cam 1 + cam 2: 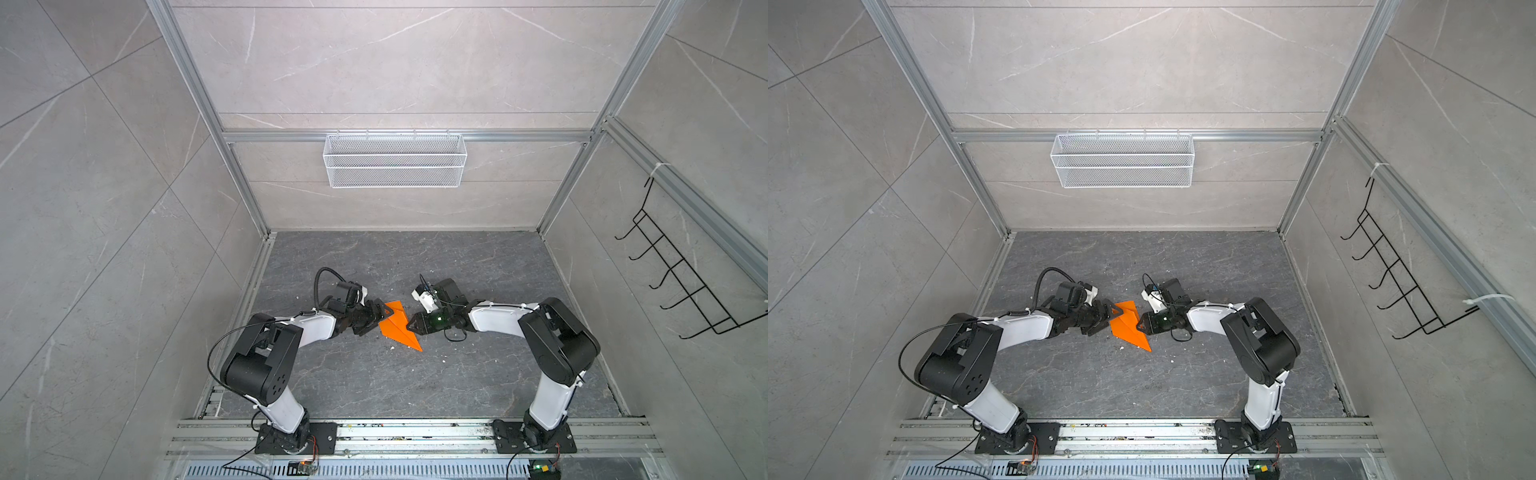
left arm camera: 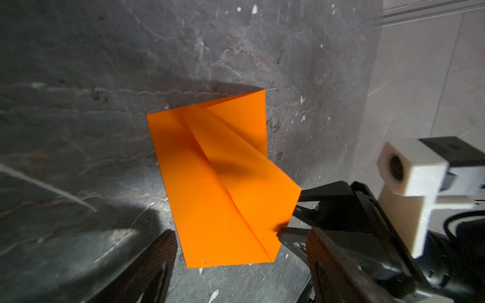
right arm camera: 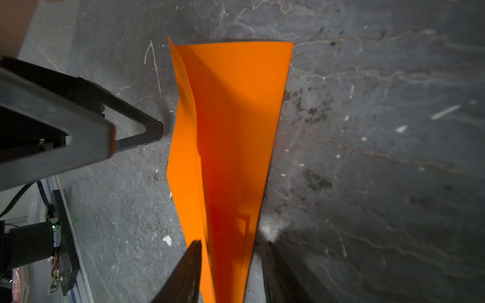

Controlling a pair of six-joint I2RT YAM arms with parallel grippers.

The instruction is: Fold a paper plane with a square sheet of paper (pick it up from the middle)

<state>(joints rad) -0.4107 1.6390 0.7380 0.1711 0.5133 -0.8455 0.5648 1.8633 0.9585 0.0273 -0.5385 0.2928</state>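
The dark stone bench (image 1: 415,386) carries everything, and both arms reach in from its 7 and 5 o'clock corners to meet mid-bench. There the square sheet of paper (image 1: 397,328) lies part-folded, its sharp tip aimed at 5 o'clock in both top views. I judge it sits central so that either arm can work it. The left gripper (image 1: 374,319) stands at the sheet's 9 o'clock with its jaws spread wide and holding nothing. The right gripper (image 1: 412,326) is at 3 o'clock, its jaws partly apart and straddling the sheet's edge without pinching it. The top views flatten the sheet. The left wrist view shows a raised ridge (image 2: 223,170) along the crease, and the right wrist view shows a loose flap (image 3: 183,118) lifting beside the left gripper's fingertip (image 3: 154,128)
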